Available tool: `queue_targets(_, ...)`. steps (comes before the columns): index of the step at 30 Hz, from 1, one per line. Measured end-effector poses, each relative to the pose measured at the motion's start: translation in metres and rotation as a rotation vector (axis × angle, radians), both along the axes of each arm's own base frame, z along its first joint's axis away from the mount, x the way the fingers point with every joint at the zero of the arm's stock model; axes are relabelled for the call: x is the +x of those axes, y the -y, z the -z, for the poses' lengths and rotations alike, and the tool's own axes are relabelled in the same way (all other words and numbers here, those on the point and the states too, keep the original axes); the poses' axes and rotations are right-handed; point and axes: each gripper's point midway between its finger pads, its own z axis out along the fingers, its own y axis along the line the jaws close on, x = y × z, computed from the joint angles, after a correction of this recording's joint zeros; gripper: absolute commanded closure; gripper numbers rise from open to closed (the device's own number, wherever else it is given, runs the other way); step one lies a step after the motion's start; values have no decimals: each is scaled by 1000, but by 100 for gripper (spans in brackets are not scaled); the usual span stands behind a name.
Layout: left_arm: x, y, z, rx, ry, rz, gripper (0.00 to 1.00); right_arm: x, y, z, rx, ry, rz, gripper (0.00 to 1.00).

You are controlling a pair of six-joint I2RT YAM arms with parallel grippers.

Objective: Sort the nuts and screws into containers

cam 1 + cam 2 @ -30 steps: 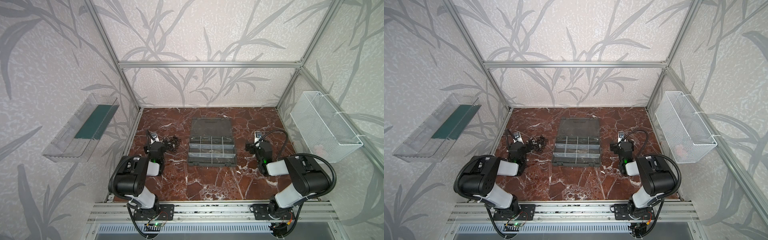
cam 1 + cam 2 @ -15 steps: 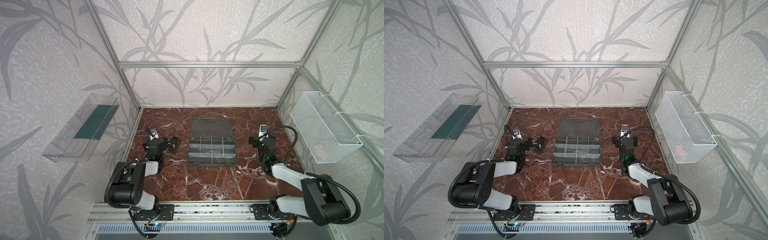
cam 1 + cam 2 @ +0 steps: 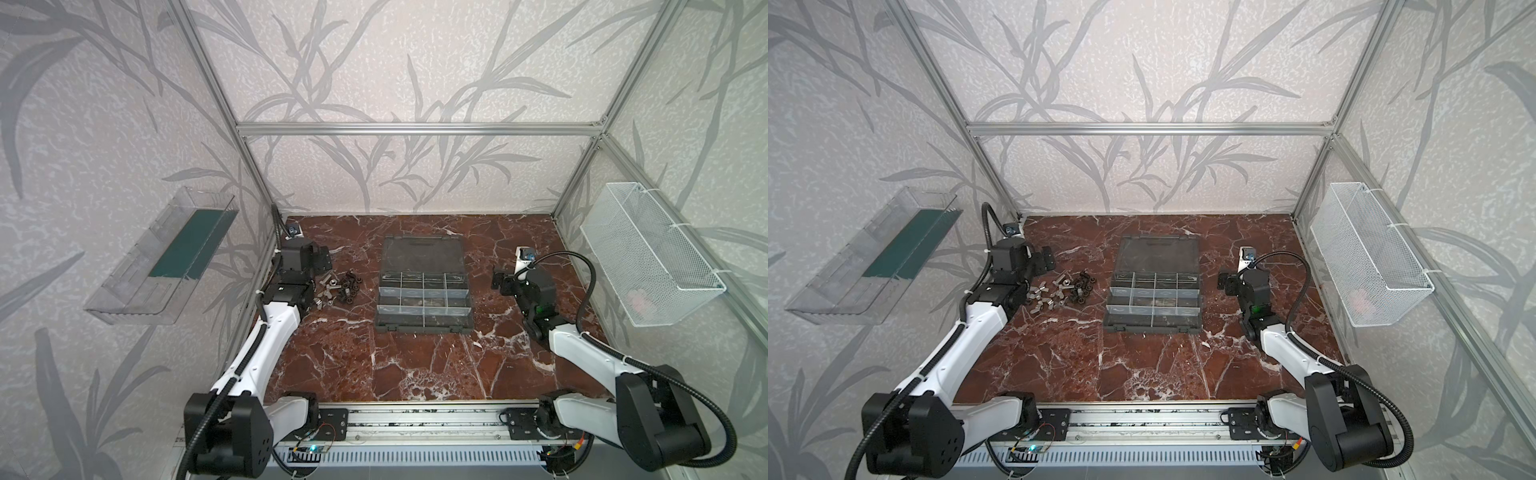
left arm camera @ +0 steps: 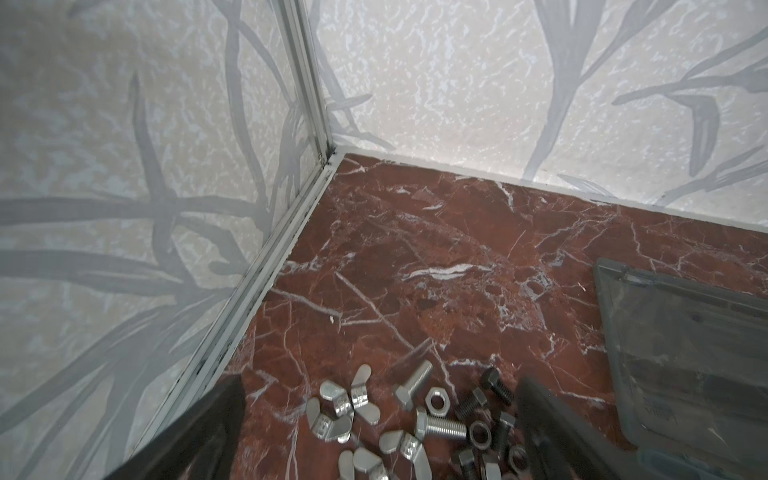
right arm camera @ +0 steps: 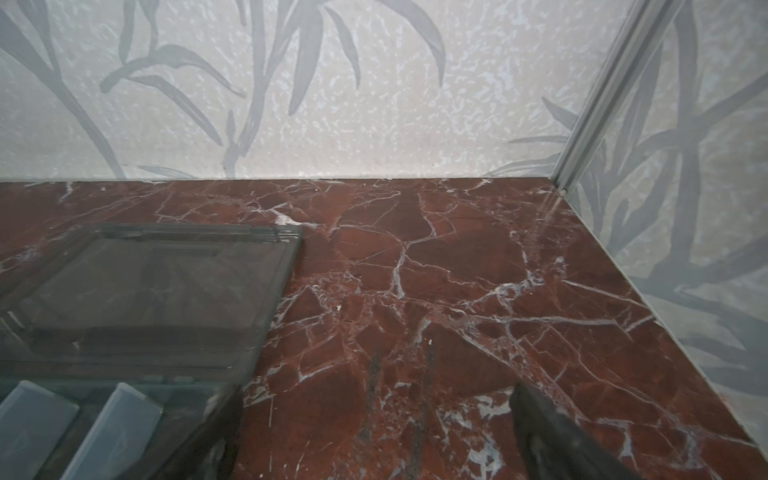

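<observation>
Beside L pincer (image 3: 323, 259), jaws wide: loose screws (image 4: 441, 428) & nuts (image 4: 437, 401)

Screws (image 4: 440, 428), nuts (image 4: 437, 401) piled loose, left of open containers (image 3: 423, 296).

Red-brown marble-look tabletop (image 3: 415, 365) w/ white veins. Near the middle lies a dark grey organizer case (image 3: 424, 329), open. Its flat lid (image 3: 422, 253) is folded back onto the surface toward the rear wall. The compartments (image 3: 413, 293), w/ pale dividers, face up. To the L of the case, apart from it, is a loose heap: silver screws (image 4: 440, 428), black screws (image 4: 496, 386), hex nuts (image 4: 429, 400) and silver wing nuts (image 4: 338, 399), many touching.
</observation>
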Motion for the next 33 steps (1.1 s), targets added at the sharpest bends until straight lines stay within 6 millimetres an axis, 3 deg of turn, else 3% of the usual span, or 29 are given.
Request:
queue_targets(4, -21, -8, 20, -9, -113, -64, 1, 7, -47, -28, -21, 3, -122, 1)
queue_targets(8, -29, -13, 47, -5, -224, -109, 1, 4, -114, -55, -83, 49, -293, 1)
queue_targets(12, -26, -19, 76, 20, -373, -149, 1, -13, -172, -36, -168, 35, -491, 1)
queue_targets(15, -20, -24, 83, 31, -447, -196, 1, -26, -201, -16, -203, 8, -608, 1)
queue_targets(18, -19, -24, 87, 8, -475, -227, 1, -30, -212, -5, -198, -13, -664, 1)
queue_targets(24, -20, -22, 105, -74, -516, -237, 1, -36, -220, -7, -143, 28, -708, 1)
queue_targets(29, -22, -32, 125, -173, -558, -272, 1, -39, -221, -5, -136, 48, -722, 1)
queue_targets(33, -23, -37, 129, -232, -559, -289, 1, -43, -225, -8, -112, 72, -748, 1)
